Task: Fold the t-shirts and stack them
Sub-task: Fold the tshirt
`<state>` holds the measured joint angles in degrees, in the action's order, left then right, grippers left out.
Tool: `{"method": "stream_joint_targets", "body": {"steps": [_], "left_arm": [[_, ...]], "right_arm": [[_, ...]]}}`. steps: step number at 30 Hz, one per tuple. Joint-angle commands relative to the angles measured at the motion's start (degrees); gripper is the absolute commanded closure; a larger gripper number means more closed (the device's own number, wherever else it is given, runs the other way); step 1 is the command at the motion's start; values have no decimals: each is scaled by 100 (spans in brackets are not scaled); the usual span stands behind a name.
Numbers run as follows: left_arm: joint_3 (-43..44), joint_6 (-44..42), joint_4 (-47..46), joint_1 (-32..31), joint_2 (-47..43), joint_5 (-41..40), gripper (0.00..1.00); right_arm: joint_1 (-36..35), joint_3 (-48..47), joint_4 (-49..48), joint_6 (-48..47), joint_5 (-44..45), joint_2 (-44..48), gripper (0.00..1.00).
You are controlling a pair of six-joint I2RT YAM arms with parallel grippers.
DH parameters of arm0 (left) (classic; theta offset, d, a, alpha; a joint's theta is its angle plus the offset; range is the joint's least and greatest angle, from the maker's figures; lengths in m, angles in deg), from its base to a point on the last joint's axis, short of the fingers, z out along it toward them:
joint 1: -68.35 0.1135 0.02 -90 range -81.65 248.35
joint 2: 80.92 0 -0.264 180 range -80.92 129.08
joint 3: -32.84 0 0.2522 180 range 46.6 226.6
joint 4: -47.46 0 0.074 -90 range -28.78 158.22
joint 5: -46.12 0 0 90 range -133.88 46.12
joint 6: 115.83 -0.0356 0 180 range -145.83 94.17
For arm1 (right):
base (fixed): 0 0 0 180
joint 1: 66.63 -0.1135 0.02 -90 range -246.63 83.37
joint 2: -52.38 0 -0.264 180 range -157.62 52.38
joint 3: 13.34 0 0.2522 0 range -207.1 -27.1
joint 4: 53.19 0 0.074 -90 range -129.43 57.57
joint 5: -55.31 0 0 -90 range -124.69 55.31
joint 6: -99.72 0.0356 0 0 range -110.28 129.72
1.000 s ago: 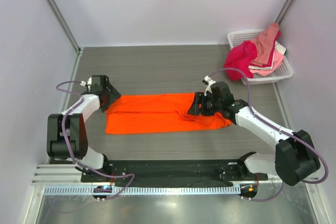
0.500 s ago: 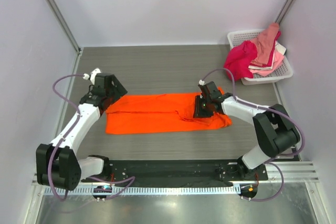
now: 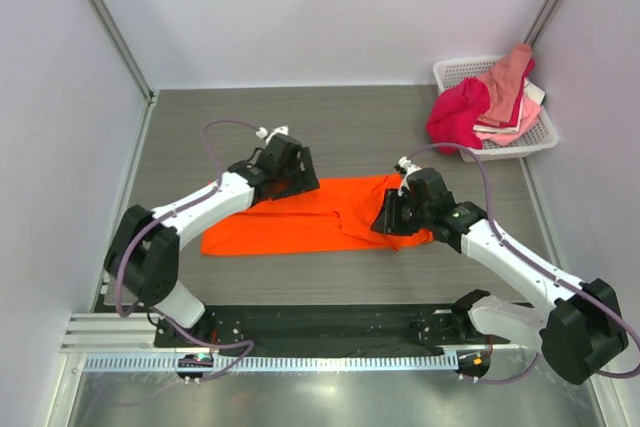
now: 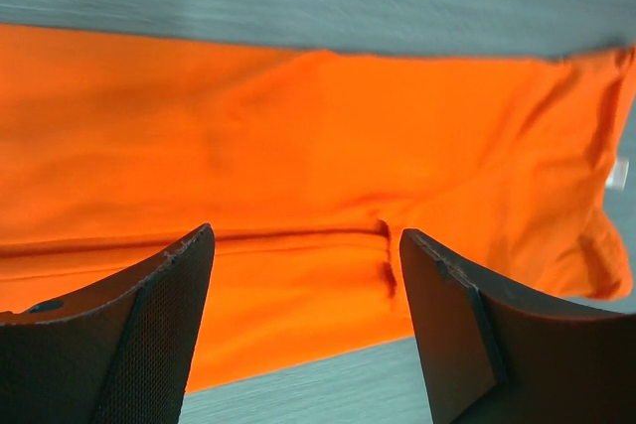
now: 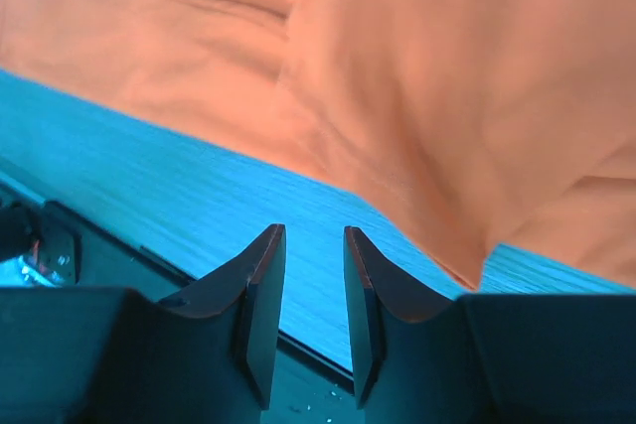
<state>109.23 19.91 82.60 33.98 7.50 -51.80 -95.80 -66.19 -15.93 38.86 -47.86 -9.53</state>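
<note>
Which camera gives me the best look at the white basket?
The top external view: the white basket sits in plain sight at far right, heaped with shirts. Neither wrist view shows it; both look at the orange shirt.

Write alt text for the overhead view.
An orange t-shirt lies folded into a long strip on a table, the left gripper at its far edge and the right gripper over its right end. A white basket of pink shirts sits far right.
</note>
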Motion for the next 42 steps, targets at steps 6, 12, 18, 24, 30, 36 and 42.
{"method": "stream_joint_targets", "body": {"steps": [6, 12, 18, 24, 30, 36, 42], "left_arm": [[513, -91, -697, -641, 833, 650, 29], [610, -240, -803, -799, 966, 775, 40], [636, -249, -838, -799, 1028, 976, 40], [768, -328, -961, -834, 1317, 1522, 44], [785, -407, -488, -800, 1064, 610, 42], [382, -496, 312, -62, -96, -551, 24], [-198, -277, 647, 677, -1176, -930, 17]], "right_arm": [[-10, -406, 120, 56, 1668, -892, 72], [-123, -354, 145, -102, 1476, -1622, 87], [-502, 6, 207, 56, 1396, -1220, 89], [-511, 103, 417, 179, 1632, -770, 83], [-441, 279, 295, 767, 2845, -357, 53], [-397, 463, 111, 1802, 3381, -383, 37], [-283, 596, -372, 2402, 3488, -988, 32]]}}
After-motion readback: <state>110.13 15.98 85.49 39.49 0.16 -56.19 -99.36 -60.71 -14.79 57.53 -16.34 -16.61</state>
